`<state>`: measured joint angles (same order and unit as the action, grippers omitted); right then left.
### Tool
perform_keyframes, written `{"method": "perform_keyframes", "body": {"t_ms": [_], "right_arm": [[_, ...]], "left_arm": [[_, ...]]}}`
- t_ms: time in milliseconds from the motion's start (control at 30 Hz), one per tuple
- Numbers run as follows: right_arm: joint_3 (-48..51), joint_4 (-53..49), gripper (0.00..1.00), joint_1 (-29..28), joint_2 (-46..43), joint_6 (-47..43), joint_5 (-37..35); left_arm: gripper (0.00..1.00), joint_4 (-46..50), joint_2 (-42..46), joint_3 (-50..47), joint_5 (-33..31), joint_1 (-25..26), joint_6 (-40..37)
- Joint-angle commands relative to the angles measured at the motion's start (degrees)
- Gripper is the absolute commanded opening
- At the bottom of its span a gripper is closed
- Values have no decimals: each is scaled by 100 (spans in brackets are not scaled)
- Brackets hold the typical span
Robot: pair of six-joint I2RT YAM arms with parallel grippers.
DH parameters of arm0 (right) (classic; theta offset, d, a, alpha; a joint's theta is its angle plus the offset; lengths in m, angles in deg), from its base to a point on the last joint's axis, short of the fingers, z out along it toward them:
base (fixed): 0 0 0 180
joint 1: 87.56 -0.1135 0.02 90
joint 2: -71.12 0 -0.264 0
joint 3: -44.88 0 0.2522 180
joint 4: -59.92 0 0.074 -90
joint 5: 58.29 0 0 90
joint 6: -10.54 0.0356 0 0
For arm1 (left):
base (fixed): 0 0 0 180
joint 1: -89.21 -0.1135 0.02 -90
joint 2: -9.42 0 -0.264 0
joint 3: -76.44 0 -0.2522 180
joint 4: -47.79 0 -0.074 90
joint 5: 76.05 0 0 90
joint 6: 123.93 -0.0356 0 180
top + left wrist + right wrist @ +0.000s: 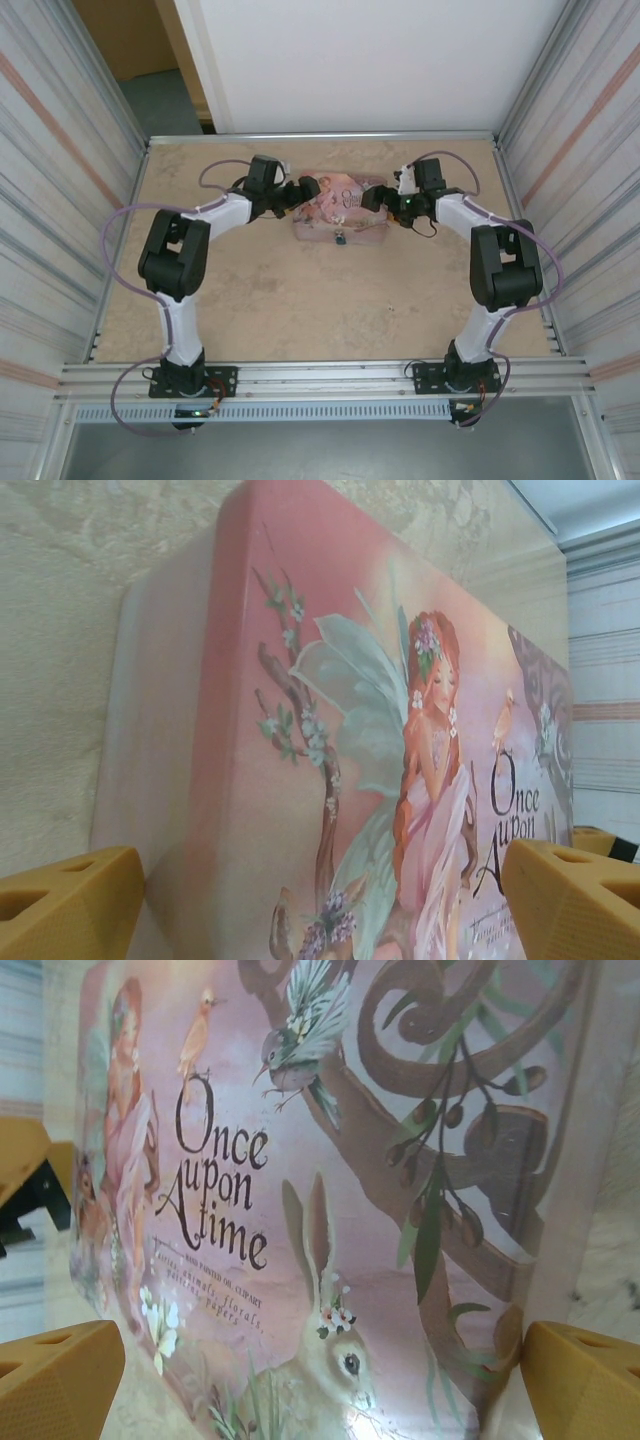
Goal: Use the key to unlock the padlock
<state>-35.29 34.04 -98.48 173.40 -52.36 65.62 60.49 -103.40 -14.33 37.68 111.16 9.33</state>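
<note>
Padlock [340, 238] sat tiny and blue, just at the near side of the pink tin [338, 203], toward the far middle of the table [300, 290]. I saw the left gripper [306, 190] at the tin's left end, jaws wide, its fingers [70, 900] flanking the tin. The right gripper [374, 197] was at the right end, also wide, its fingers [585, 1375] flanking the tin. Couldn't tell if either touched it.

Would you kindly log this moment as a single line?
left gripper open, tin left end | right gripper open, tin right end | padlock tin front, untouched
</note>
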Motion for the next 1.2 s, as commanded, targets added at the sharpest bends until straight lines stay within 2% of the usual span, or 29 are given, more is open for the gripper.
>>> {"method": "perform_keyframes", "body": {"t_ms": [0, 600, 933, 1167], "right_arm": [[155, 65, 100, -353, -371, 223, 137], [835, 377, 99, -1524, -805, 821, -715], [789, -173, 99, -1428, -1029, 584, -1467], [823, -667, 99, -1165, -1457, 360, -1899]], "left_arm": [[92, 74, 432, -166, 90, 63, -175], [93, 220, 847, -817, -170, 63, -320], [95, 235, 1100, -969, -226, -243, -257], [96, 632, 1524, -939, -141, -587, -618]]}}
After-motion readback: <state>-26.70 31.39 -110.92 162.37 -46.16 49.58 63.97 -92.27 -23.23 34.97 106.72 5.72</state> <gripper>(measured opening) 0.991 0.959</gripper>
